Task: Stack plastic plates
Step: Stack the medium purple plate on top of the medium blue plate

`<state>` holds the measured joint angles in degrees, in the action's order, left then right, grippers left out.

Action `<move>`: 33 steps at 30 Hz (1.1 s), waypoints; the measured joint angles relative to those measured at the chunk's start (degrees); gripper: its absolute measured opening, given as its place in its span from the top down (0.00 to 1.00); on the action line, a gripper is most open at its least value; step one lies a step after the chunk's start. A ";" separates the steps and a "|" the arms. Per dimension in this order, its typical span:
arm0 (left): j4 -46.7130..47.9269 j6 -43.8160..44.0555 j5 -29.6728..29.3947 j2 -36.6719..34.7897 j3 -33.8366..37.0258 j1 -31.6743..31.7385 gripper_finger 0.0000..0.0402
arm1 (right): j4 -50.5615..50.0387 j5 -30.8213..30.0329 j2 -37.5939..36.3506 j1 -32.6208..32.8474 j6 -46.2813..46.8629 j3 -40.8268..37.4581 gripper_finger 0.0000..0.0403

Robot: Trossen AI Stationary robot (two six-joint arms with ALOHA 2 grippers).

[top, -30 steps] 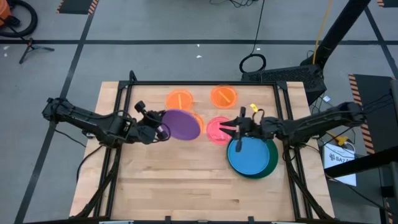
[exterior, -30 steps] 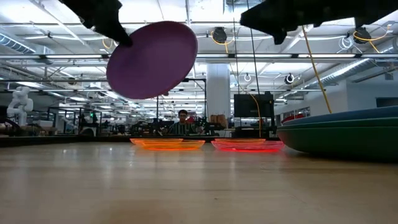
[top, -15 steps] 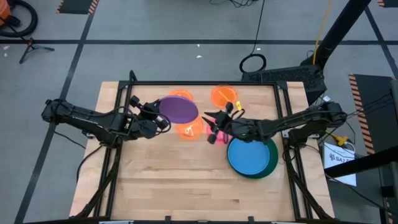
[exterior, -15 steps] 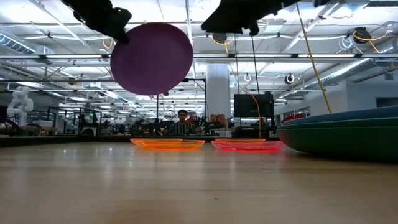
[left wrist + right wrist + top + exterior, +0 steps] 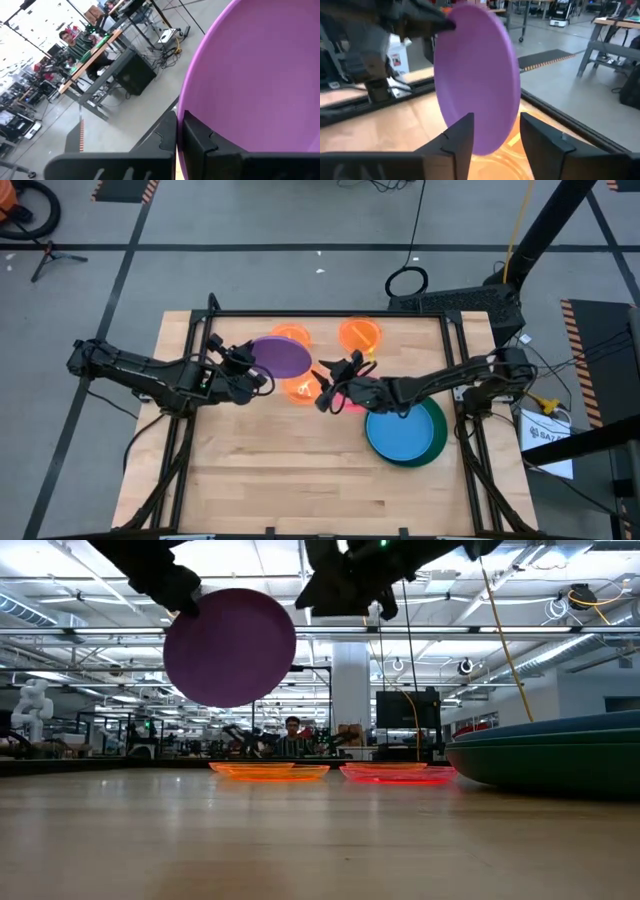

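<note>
High view: the left gripper (image 5: 252,376) holds the round purple plastic plate (image 5: 281,356) by its rim above the far half of the wooden table (image 5: 260,480). Within the last second the right gripper (image 5: 326,392) has left the blue plate (image 5: 398,434) stacked on the dark green plate (image 5: 436,442) and reached across to the purple plate. Orange translucent plates (image 5: 361,334) and a pink plate (image 5: 352,401) lie flat nearby.

Low view: the purple plate (image 5: 229,648) hangs tilted, well clear of the table, lower and nearer the left gripper's side than before.

Left wrist view: the jaws are clamped on the plate's (image 5: 260,85) rim.

Right wrist view: the right jaws (image 5: 492,137) stand wide, either side of the plate's (image 5: 477,90) lower edge, not yet closed. Judged a handover toward the blue-green stack.
</note>
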<state>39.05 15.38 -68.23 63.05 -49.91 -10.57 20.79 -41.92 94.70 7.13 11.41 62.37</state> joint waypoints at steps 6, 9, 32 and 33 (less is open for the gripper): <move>-1.06 -1.39 -0.65 0.00 0.00 -0.11 0.97 | 3.49 0.14 3.70 -1.51 1.42 -0.01 0.57; -3.72 -3.02 -0.71 0.00 0.00 -0.11 0.97 | 6.48 0.14 4.54 -2.11 0.83 0.00 0.57; -9.26 -3.67 4.44 -0.02 0.00 -0.15 0.91 | 12.33 -0.59 6.49 -4.19 -2.88 -0.07 0.96; -9.26 -3.66 5.36 -0.02 0.00 -0.17 0.89 | 12.23 -0.11 6.49 -4.17 -2.96 -0.07 0.96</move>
<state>29.79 11.72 -62.87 63.02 -49.91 -10.74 33.02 -42.03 101.19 2.96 8.45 62.30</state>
